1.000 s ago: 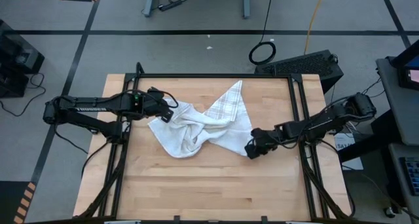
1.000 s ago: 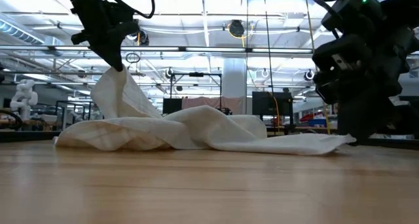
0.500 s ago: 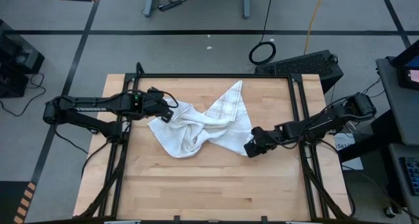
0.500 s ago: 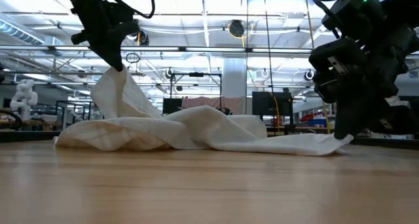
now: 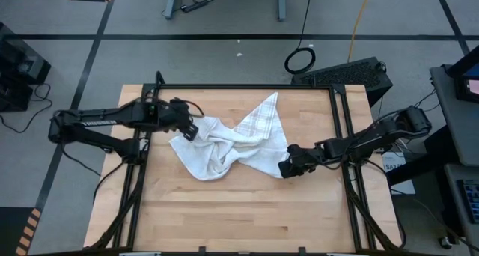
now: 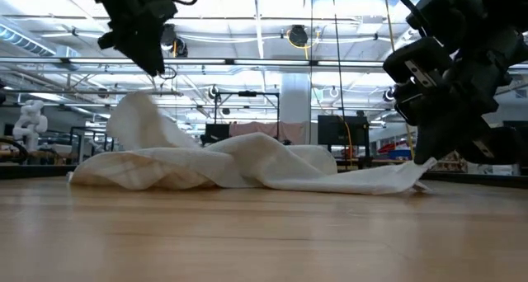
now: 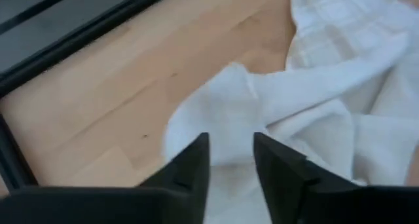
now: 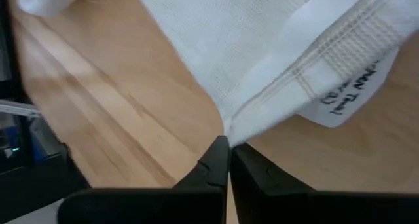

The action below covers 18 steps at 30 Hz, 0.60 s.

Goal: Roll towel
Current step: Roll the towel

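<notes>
Towel: the towel (image 5: 228, 145) lies crumpled near the middle of the wooden table (image 5: 224, 218), unrolled.
Right gripper: my right gripper (image 5: 285, 168) pinches the towel's right corner, fingers clamped on the hem.
Left gripper: my left gripper (image 5: 191, 130) hangs above the towel's left edge, fingers parted, holding nothing.

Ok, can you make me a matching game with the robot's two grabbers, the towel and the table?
Things:
1. left gripper
2. right gripper
3. towel
4. wooden table

States:
A. crumpled in a heap
B. pinched shut on a towel corner
C. fingers apart, above the towel
D. lying under everything

Pairs: 1-C, 2-B, 3-A, 4-D
</notes>
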### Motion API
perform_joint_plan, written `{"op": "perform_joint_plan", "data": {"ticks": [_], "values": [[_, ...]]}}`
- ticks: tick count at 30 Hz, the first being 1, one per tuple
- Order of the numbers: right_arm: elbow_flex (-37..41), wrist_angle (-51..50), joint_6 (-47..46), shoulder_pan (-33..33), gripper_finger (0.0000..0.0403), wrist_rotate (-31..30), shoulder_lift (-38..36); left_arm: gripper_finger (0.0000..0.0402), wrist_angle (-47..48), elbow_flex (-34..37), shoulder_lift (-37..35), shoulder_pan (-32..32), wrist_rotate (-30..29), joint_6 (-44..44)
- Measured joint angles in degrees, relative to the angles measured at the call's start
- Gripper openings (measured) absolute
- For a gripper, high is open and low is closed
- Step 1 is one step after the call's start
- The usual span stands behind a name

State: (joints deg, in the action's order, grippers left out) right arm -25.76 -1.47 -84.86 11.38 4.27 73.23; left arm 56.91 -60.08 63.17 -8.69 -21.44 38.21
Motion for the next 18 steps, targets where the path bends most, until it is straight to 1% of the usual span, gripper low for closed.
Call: {"op": "perform_joint_plan", "data": {"ticks": [4,7,8,10,12,15,18], "values": [[0.0,0.0,0.0,0.0,0.0001,0.0,-0.6,0.0184,3.2,-3.7,0.1,-5.4,5.0,-2.9],[0.0,0.1,-1.0,0.0,0.0001,0.2,-0.6,0.0205,6.0,-4.0,0.1,-10.2,9.6,-2.5],[0.0,0.2,-1.4,0.0,0.0,0.2,-0.6,0.0208,7.5,-3.8,0.2,-11.7,12.0,-1.3],[0.0,1.0,-1.5,0.0,0.0,0.3,-0.6,0.0211,10.6,-3.0,0.7,-14.1,19.1,-0.6],[0.0,1.5,-1.5,0.0,0.0,0.9,-0.9,0.0212,13.9,-1.7,1.4,-15.0,23.4,-0.9],[0.0,1.3,-1.5,0.0,0.0,3.0,-1.2,0.0212,16.4,0.5,2.0,-14.8,24.5,-1.1],[0.0,1.4,-0.9,0.0,0.0,4.8,-2.2,0.0202,13.8,4.4,2.0,-14.7,24.8,-2.0]]}}
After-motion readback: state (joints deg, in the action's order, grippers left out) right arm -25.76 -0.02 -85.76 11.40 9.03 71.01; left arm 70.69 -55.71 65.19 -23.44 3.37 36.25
